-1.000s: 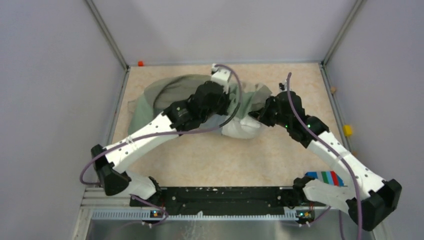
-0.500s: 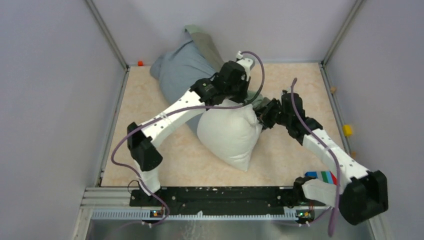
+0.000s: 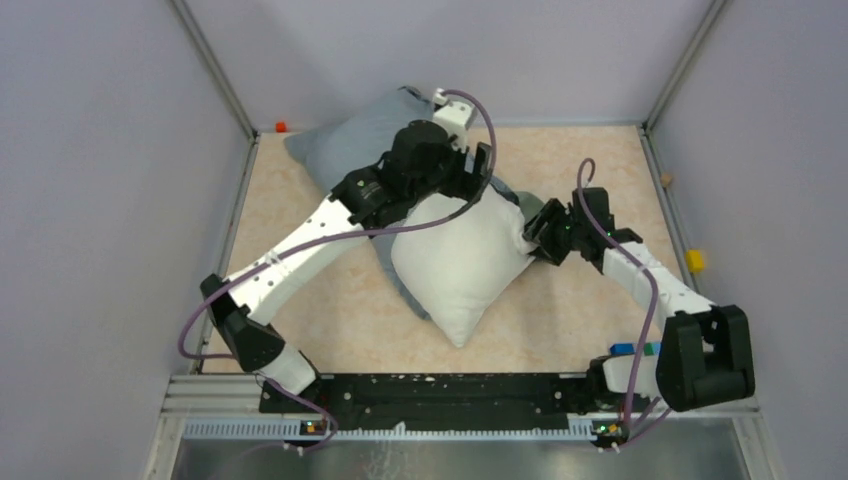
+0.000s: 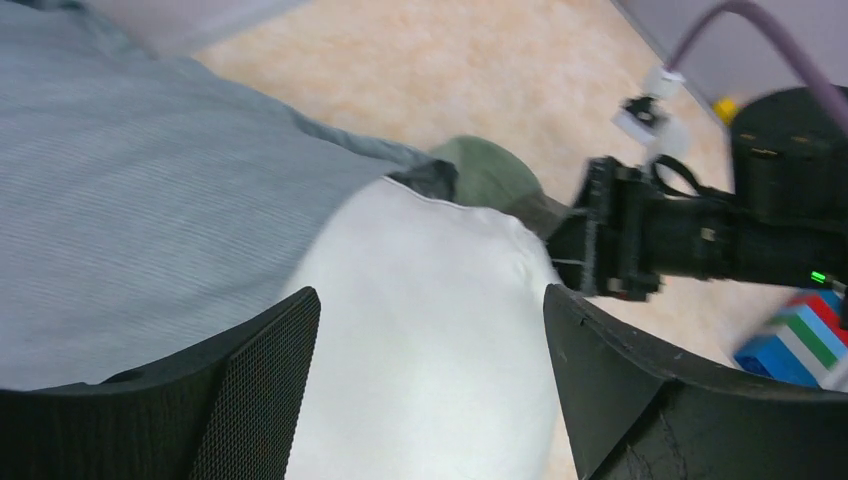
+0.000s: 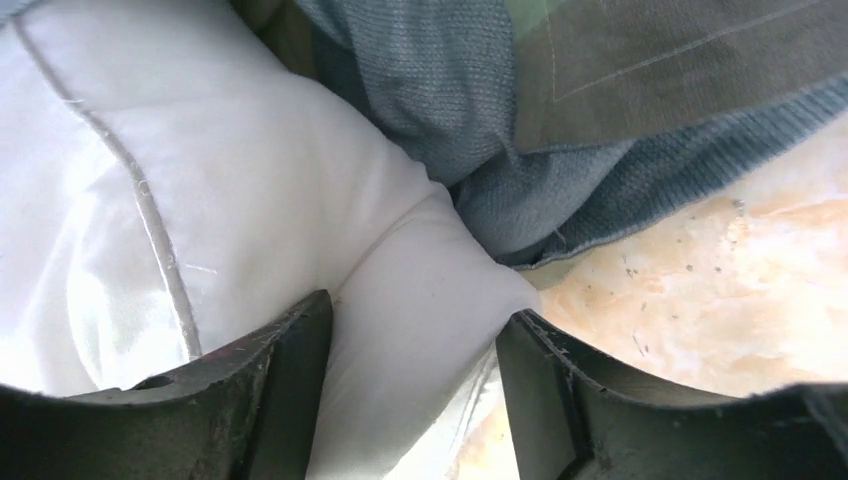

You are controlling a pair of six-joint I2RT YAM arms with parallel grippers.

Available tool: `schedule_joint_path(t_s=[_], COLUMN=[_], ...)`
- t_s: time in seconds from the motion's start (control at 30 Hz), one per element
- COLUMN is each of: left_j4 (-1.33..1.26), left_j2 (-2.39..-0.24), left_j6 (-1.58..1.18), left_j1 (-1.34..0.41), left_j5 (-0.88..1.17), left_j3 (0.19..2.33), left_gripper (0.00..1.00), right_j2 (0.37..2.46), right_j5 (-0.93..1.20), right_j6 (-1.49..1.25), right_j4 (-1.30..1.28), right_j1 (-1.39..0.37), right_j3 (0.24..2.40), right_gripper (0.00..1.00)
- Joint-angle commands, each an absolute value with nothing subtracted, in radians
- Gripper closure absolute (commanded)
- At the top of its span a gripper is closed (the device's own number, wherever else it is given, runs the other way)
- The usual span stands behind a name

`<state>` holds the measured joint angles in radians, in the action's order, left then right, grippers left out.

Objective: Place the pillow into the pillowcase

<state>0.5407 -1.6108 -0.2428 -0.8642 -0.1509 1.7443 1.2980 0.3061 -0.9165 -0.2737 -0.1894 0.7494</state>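
The white pillow [image 3: 455, 265] lies plump on the table's middle, its far end tucked into the grey-blue pillowcase [image 3: 350, 140], which bunches toward the back left. My left gripper [image 3: 478, 172] hovers over the pillow's far edge. In the left wrist view this left gripper [image 4: 428, 300] is wide open, with the pillow [image 4: 430, 360] below it and the pillowcase [image 4: 130, 200] to the left. My right gripper [image 3: 532, 232] is at the pillow's right corner. Seen from the right wrist, the right gripper [image 5: 415, 312] is open, and a corner of the pillow [image 5: 120, 200] lies between its fingers beside the pillowcase [image 5: 450, 90].
A striped blue, green and red block [image 3: 635, 350] sits by the right arm's base. A yellow piece [image 3: 695, 262] lies at the right edge and an orange one [image 3: 281, 127] in the back left corner. Grey walls close in the back and both sides.
Both grippers were shut on the bundle and have opened. The raised pillowcase has sunk back onto the table, and the pillow has settled lower in the middle.
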Motion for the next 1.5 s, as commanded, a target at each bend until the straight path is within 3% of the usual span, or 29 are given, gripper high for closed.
schedule_joint_path(t_s=[0.0,0.1,0.27,0.5,0.73,0.87,0.93,1.0,1.03,1.1,1.13,1.47], left_j4=[0.564,0.594,0.578,0.478,0.488,0.494,0.495,0.498,0.501,0.503,0.507,0.536], left_j2=[-1.601,-1.657,-1.736,-1.705,-1.715,-1.707,-1.696,-1.681,-1.674,-1.660,-1.656,-1.645], left_j6=[-0.158,-0.137,-0.136,-0.163,-0.151,-0.138,-0.128,-0.115,-0.111,-0.099,-0.097,-0.084], left_j1=[-0.801,-0.770,-0.746,-0.701,-0.693,-0.689,-0.685,-0.679,-0.674,-0.664,-0.659,-0.634], left_j5=[-0.284,-0.271,-0.470,-0.444,-0.439,-0.454,-0.471,-0.476,-0.477,-0.480,-0.479,-0.507], left_j3=[1.706,1.698,1.658,1.560,1.576,1.568,1.563,1.558,1.556,1.548,1.546,1.531], left_gripper=[0.12,0.09,0.02,0.02,0.13,0.20,0.22,0.22,0.22,0.21,0.21,0.17], right_j2=[1.182,1.103,1.012,0.881,0.899,1.010,1.072,1.130,1.142,1.145,1.142,1.096], right_j5=[0.176,0.127,0.149,0.284,0.111,0.085,0.055,0.052,0.066,0.078,0.075,0.057], right_j6=[-0.733,-0.702,-0.669,-0.710,-0.878,-0.938,-0.947,-0.939,-0.939,-0.935,-0.928,-0.879], right_j4=[-0.410,-0.485,-0.550,-0.519,-0.385,-0.268,-0.230,-0.217,-0.204,-0.191,-0.196,-0.265], right_j1=[-0.171,-0.169,-0.169,-0.256,-0.632,-0.696,-0.692,-0.658,-0.638,-0.595,-0.579,-0.504], right_j3=[0.874,0.918,0.926,0.844,0.814,0.748,0.723,0.708,0.693,0.665,0.656,0.643], right_gripper=[0.36,0.33,0.28,0.25,0.23,0.24,0.29,0.44,0.56,0.93,1.00,1.00])
